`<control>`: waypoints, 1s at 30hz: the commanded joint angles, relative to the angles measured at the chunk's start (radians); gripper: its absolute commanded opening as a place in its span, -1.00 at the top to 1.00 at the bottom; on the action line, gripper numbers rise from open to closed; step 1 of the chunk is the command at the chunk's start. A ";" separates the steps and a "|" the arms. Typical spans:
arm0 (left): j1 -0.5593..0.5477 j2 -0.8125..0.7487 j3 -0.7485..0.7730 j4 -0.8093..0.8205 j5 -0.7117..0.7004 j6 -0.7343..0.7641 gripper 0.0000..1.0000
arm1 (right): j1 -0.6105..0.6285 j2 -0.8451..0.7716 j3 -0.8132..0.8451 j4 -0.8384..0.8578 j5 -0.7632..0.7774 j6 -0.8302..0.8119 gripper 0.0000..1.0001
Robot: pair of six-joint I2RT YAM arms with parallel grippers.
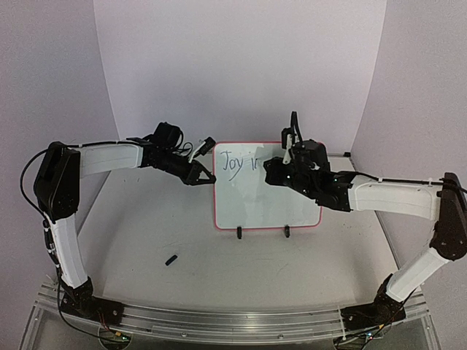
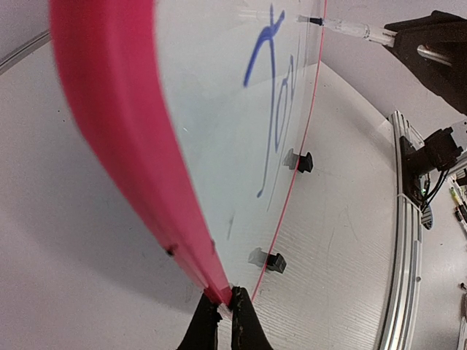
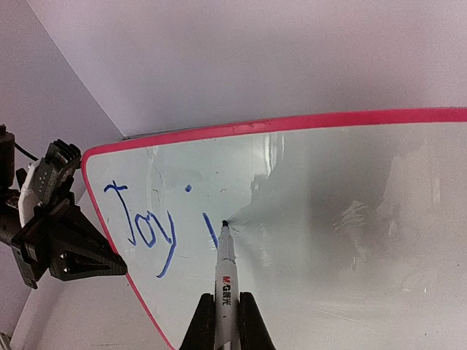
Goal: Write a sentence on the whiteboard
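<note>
Your right jaws are clamped on the marker (image 3: 225,281). Its long axis runs straight out from them to the board (image 1: 248,204), with the tip touching just right of the last blue stroke of the sentence (image 3: 149,232). Bare white lies to the tip's right, so I'd judge the writing travels that way. The board stands upright on the worktop (image 1: 146,233) between the arms, and your left jaws are pinched on its left rim (image 2: 135,146). Both arms reach inward, elbows out.

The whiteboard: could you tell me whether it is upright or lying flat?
Upright: the whiteboard stands on two black feet, the left gripper pinching its edge.
</note>
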 commanded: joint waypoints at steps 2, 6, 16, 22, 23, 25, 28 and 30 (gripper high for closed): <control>-0.021 0.000 0.013 -0.075 -0.057 0.063 1.00 | -0.006 0.004 0.048 0.009 0.060 -0.021 1.00; -0.022 0.000 0.013 -0.075 -0.057 0.064 1.00 | -0.005 -0.002 0.041 0.009 0.078 -0.017 1.00; -0.024 0.000 0.013 -0.075 -0.057 0.063 1.00 | -0.005 -0.034 -0.002 -0.002 0.115 0.000 1.00; -0.025 -0.001 0.013 -0.076 -0.059 0.063 1.00 | -0.005 -0.036 -0.020 -0.016 0.101 0.012 1.00; -0.025 -0.002 0.013 -0.077 -0.059 0.063 1.00 | -0.005 -0.036 -0.024 -0.018 0.096 0.015 1.00; -0.025 -0.001 0.013 -0.078 -0.060 0.063 1.00 | -0.005 -0.037 -0.032 -0.022 0.088 0.021 1.00; -0.026 -0.001 0.013 -0.078 -0.060 0.065 1.00 | -0.005 -0.039 -0.048 -0.024 0.075 0.031 1.00; -0.026 -0.001 0.013 -0.078 -0.060 0.064 1.00 | -0.005 -0.039 -0.057 -0.027 0.063 0.038 1.00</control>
